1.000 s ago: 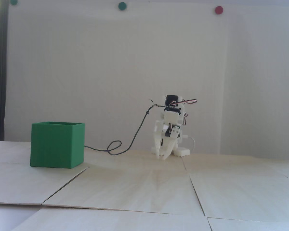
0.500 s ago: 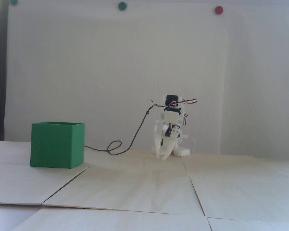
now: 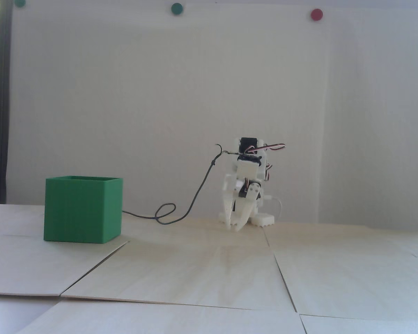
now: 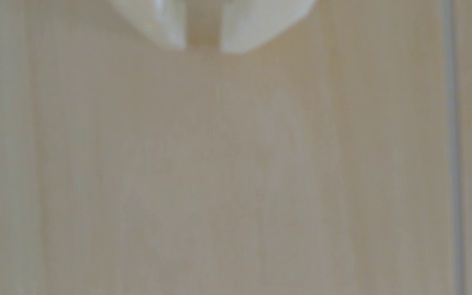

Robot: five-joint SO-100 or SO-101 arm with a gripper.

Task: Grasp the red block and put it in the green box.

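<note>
The green box (image 3: pixel 78 210) stands on the wooden table at the left of the fixed view, its top open; its inside is hidden from this low angle. The red block shows in neither view. The white arm is folded low at the back centre, with my gripper (image 3: pixel 234 228) pointing down and its tips just above the table, far right of the box. In the wrist view my gripper (image 4: pixel 203 48) enters from the top edge. Its two white fingertips (image 4: pixel 246 31) stand a narrow gap apart, and only bare wood shows between them.
A dark cable (image 3: pixel 181 215) loops over the table between the box and the arm. The wooden table (image 3: pixel 209 271) is made of panels with seams. A white cable (image 3: pixel 280 208) runs behind the arm's base. Round green and red dots (image 3: pixel 316 14) sit high on the wall.
</note>
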